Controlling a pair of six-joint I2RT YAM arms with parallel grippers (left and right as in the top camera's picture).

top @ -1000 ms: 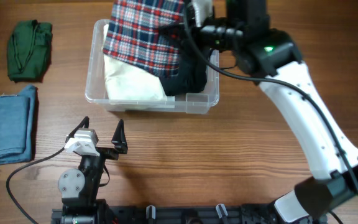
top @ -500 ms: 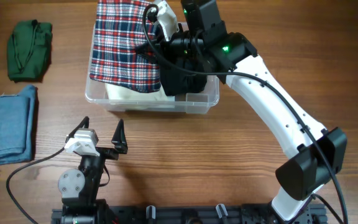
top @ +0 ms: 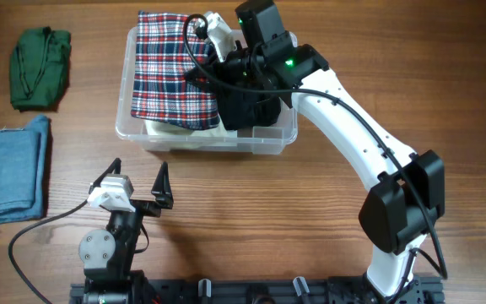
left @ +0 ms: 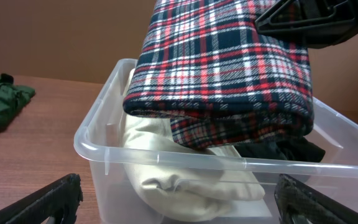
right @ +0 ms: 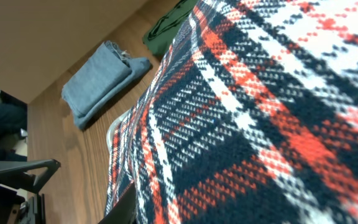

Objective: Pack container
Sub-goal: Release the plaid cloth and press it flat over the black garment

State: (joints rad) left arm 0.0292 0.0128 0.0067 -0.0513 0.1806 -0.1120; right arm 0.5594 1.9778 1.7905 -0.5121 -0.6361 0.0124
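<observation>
The container (top: pixel 264 143) sits open side up at the far middle of the counter (top: pixel 310 219), its long axis running left to right across my overhead view and its near long wall square to the parked left arm. From the left wrist camera I look at that near wall and rim (left: pixel 166 158) head-on.

My right pincer (top: pixel 213 72) reaches in over the container's right half, pinched onto a red, white and navy plaid cloth (top: pixel 174 80). The cloth is folded and hangs over the left and middle of the container, its far edge lapping past the back rim. The left wrist view shows the plaid fold (left: pixel 229 74) raised, its lower edge near a cream cloth (left: pixel 185 180) bundled in the bottom, though I cannot tell whether they touch. A dark garment (top: pixel 247 110) fills the right end of the container beneath the right arm.

The right wrist camera is almost filled by plaid weave (right: pixel 260 106).

My left pincer (top: pixel 139 173) rests near the front edge of the counter, fingers spread wide and holding nothing, aimed at the container.

Well apart on the left lie a folded green cloth (top: pixel 40 67) and, nearer me, a folded blue cloth (top: pixel 7 169).
</observation>
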